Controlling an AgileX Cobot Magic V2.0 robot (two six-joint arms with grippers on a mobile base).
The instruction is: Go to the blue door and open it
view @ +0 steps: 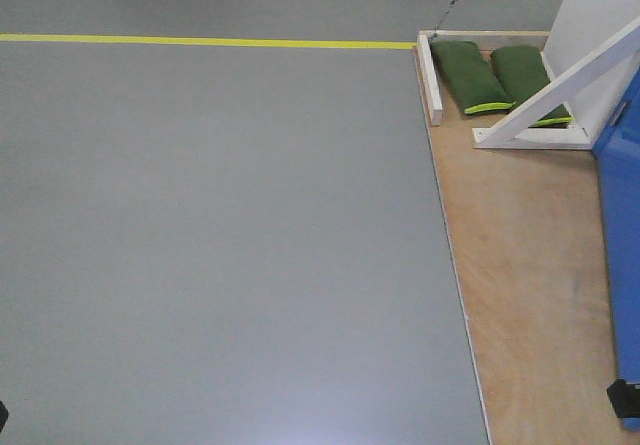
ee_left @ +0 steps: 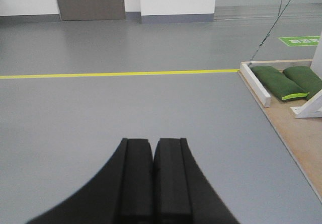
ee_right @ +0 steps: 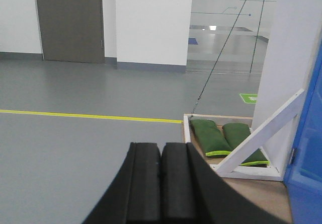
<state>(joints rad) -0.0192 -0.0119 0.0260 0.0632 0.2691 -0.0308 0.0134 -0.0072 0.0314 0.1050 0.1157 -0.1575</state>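
Observation:
The blue door shows only as a glossy blue strip along the right edge of the front view, and again at the far right as the blue door in the right wrist view. Its handle is out of view. My left gripper is shut and empty, held over grey floor well left of the door. My right gripper is also shut with nothing in it, pointing at the floor just left of the door's wooden base.
A plywood base carries the door, with white frame braces and two green sandbags at its far end. A yellow floor line crosses the grey floor. A grey room door stands far behind.

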